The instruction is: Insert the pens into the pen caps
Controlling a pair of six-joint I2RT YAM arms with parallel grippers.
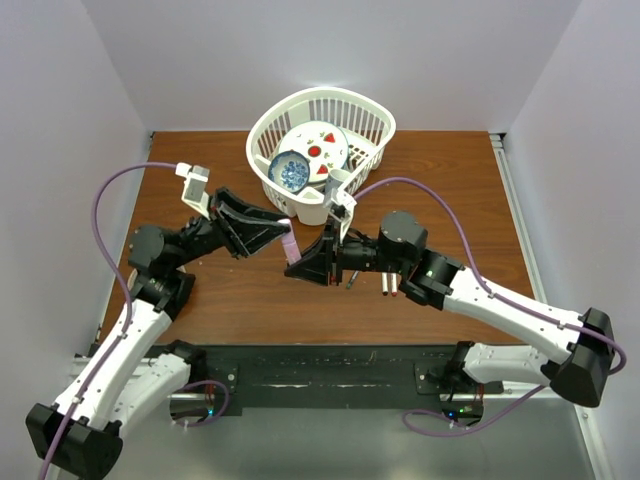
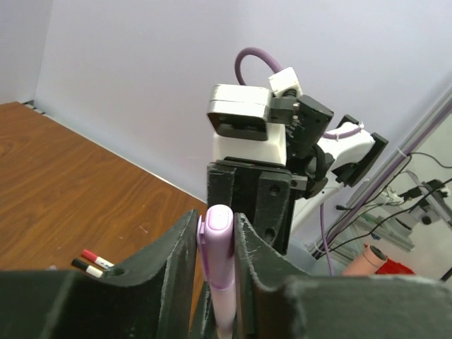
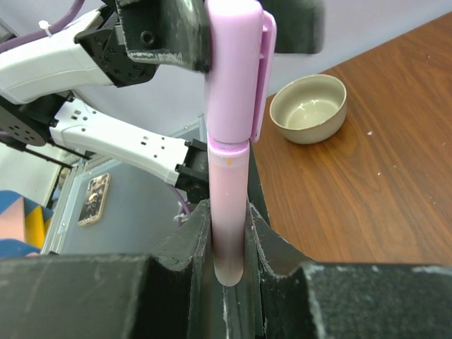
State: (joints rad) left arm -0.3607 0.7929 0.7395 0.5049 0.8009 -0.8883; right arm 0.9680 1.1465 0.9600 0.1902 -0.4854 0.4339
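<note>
Over the desk's middle, the left gripper (image 1: pixel 281 232) pinches narrowly on the pale pink cap (image 2: pixel 217 247). The right gripper (image 1: pixel 300 262) clamps the pink marker (image 3: pixel 227 205) by its barrel, the cap seated on its tip. Two white-barrelled pens (image 1: pixel 386 288) lie just right.

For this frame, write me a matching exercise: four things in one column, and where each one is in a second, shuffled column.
1. pink cap
2. pink marker
3. white basket
4. red-ended and black-ended pens

A. lying on the table
B. held in the right gripper
C. at the table's far edge
D. held in the left gripper

Pairs: 1-D, 2-B, 3-C, 4-A
</note>
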